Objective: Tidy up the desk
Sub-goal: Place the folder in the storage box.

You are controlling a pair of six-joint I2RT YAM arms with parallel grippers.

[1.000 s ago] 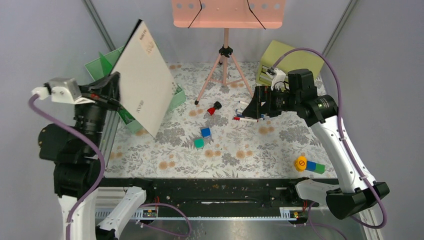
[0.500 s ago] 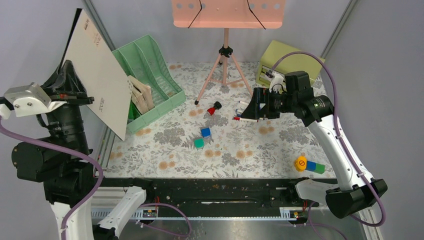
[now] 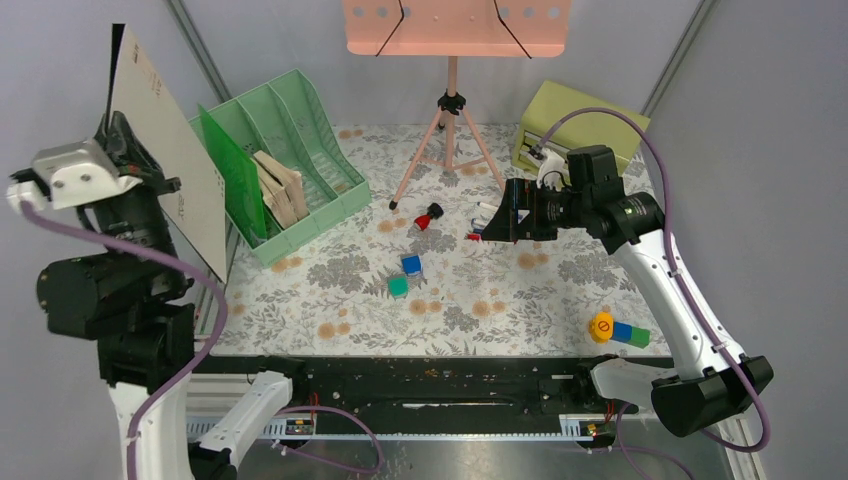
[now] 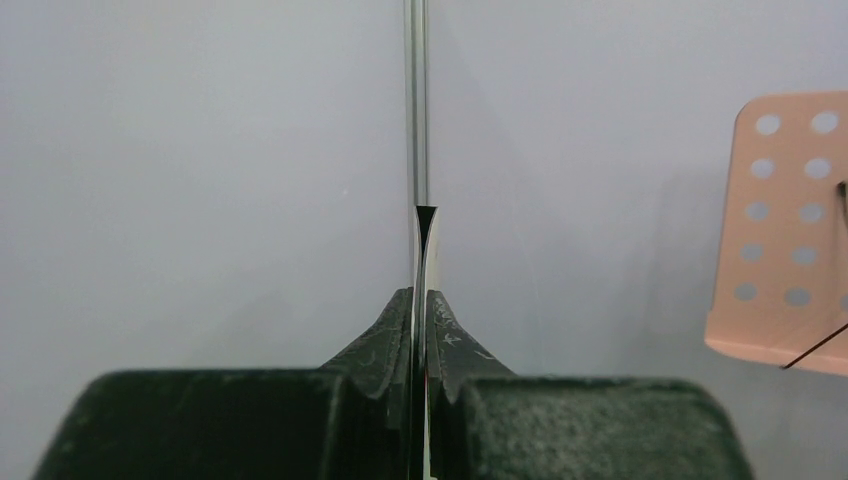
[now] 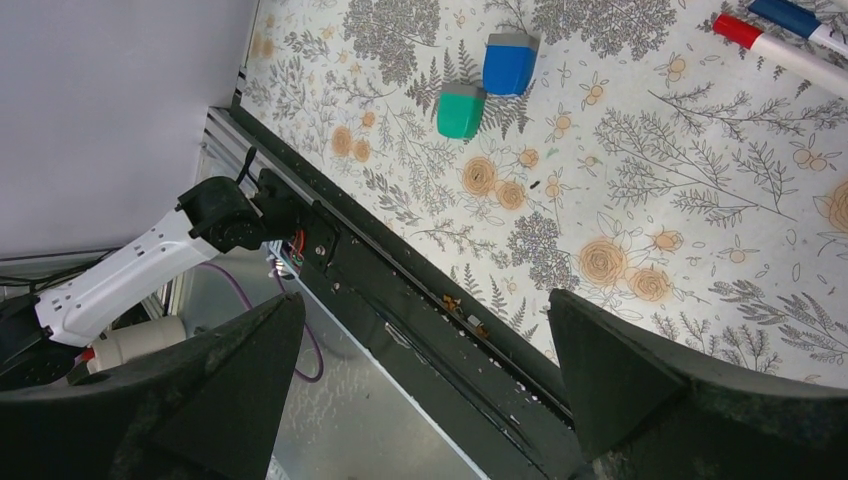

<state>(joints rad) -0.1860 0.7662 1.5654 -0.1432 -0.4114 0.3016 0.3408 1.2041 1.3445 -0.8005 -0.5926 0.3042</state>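
I see a tilted white board (image 3: 180,170), a mint-green file rack (image 3: 330,165) holding papers (image 3: 280,190) and a dark green folder (image 3: 235,175), a pink music stand (image 3: 455,25), an olive box (image 3: 565,98), markers (image 5: 737,30), a blue block (image 5: 510,62) beside a green block (image 5: 461,110), and a yellow disc (image 3: 601,326).

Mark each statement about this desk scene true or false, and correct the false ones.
1. The left gripper is shut on a flat white panel. True.
2. The right gripper is shut. False: it stands open, holding nothing.
3. The blue block and the green block lie close together on the desk. True.
4. The green file rack is empty. False: it holds books.
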